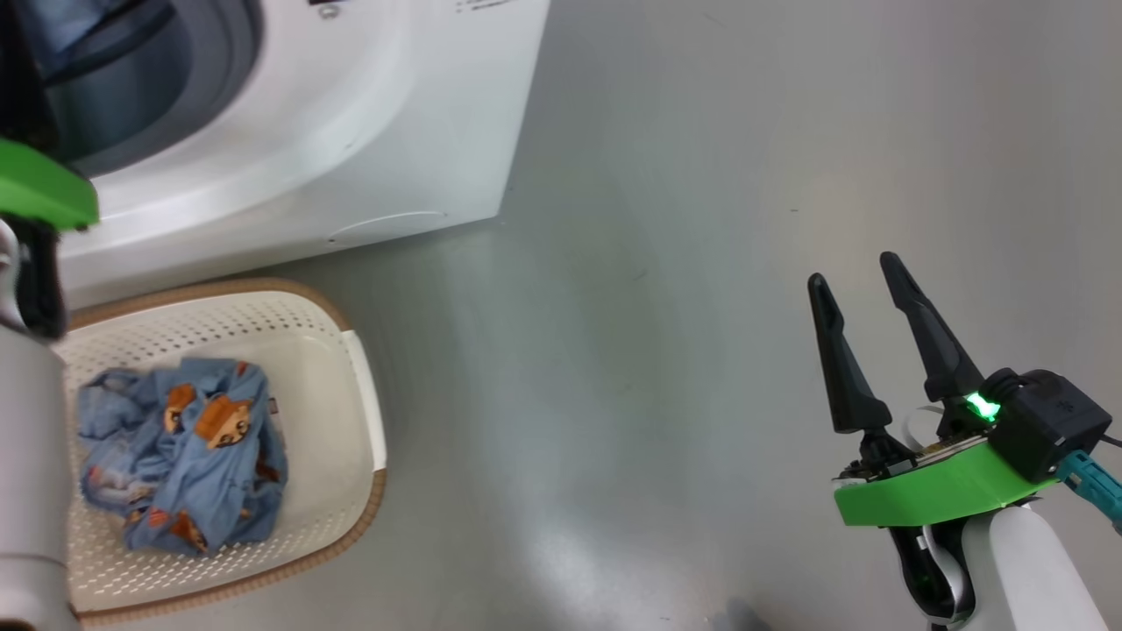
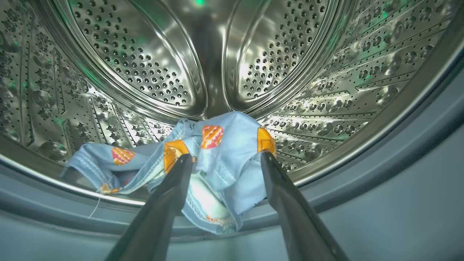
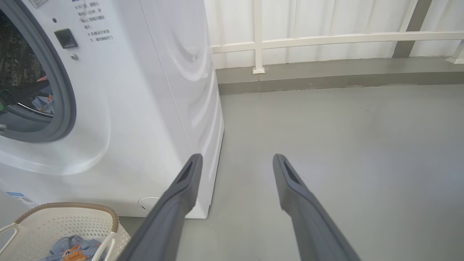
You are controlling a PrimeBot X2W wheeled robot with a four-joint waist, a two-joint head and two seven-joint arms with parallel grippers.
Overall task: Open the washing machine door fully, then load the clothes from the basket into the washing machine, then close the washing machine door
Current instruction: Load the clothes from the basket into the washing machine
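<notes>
The white washing machine (image 1: 351, 131) stands at the upper left, its opening uncovered; the washing machine door is out of view. In the left wrist view my left gripper (image 2: 225, 156) reaches into the steel drum (image 2: 145, 54), open. A light blue cloth with orange figures (image 2: 235, 130) lies between its fingers, draped over the drum's front lip. More of the clothes (image 1: 184, 456) lie crumpled in the cream basket (image 1: 351, 421) on the floor before the machine. My right gripper (image 1: 853, 270) hovers open over bare floor to the right, holding nothing, and shows again as the right gripper (image 3: 237, 156).
The grey rubber gasket (image 2: 398, 152) rings the drum mouth. My left forearm (image 1: 31, 456) crosses the basket's left side. A white railing (image 3: 326, 36) and a low curb run behind the grey floor (image 1: 701, 350) to the right of the machine.
</notes>
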